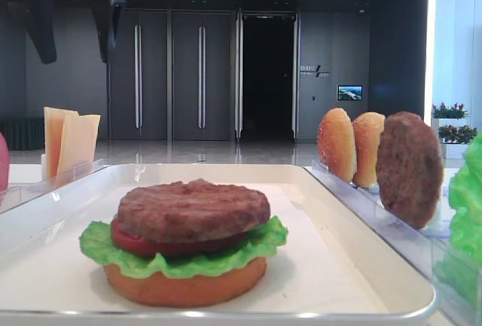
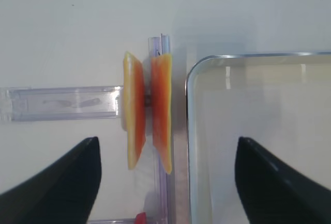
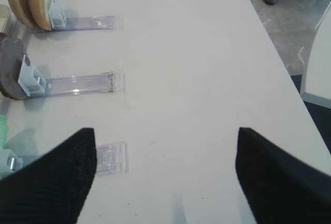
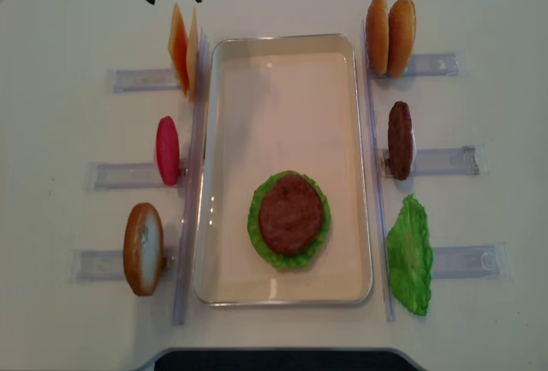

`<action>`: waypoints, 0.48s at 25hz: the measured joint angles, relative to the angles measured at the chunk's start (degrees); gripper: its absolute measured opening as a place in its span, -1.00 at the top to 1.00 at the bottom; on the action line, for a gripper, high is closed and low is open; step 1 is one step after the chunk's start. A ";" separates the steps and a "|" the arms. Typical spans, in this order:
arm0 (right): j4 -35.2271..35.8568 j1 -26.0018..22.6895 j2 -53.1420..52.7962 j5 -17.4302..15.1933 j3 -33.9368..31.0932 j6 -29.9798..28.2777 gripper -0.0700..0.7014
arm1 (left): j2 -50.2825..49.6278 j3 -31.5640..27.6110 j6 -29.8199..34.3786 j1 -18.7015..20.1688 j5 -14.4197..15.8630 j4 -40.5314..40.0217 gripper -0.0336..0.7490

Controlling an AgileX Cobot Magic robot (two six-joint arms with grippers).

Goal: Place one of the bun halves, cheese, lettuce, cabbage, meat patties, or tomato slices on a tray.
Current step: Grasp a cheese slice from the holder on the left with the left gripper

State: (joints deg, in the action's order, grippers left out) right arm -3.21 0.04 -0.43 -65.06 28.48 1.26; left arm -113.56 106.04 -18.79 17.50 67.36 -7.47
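One white tray [image 4: 360,165] holds one stack. Meat patties number two: one on the stack [image 4: 291,214], one upright in a rack [image 4: 400,140]. Bun halves total four: two domed ones standing together [image 4: 390,35], one alone on the left [image 4: 143,248], one flat under the stack [image 1: 184,284]. Cheese slices: two [image 2: 147,113]. Lettuce pieces: two [image 4: 409,255]. Tomato slices: two, one standing in a rack [image 4: 167,150], one inside the stack [image 1: 139,243].
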 joint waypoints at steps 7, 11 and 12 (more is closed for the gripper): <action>0.00 0.00 0.00 0.00 0.00 0.00 -0.62 | 0.00 0.00 -0.02 0.00 -0.68 0.94 -0.65; 0.00 0.00 0.00 0.00 0.00 0.00 -0.62 | 0.00 0.00 -0.07 0.00 -0.85 1.41 -0.65; 0.00 0.00 0.00 0.00 0.00 0.00 -0.62 | -0.08 0.00 -0.07 0.00 -0.97 1.41 -0.65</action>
State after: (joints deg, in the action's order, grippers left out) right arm -3.21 0.04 -0.43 -65.06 28.48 1.26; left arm -113.64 106.04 -18.86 17.50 66.39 -6.06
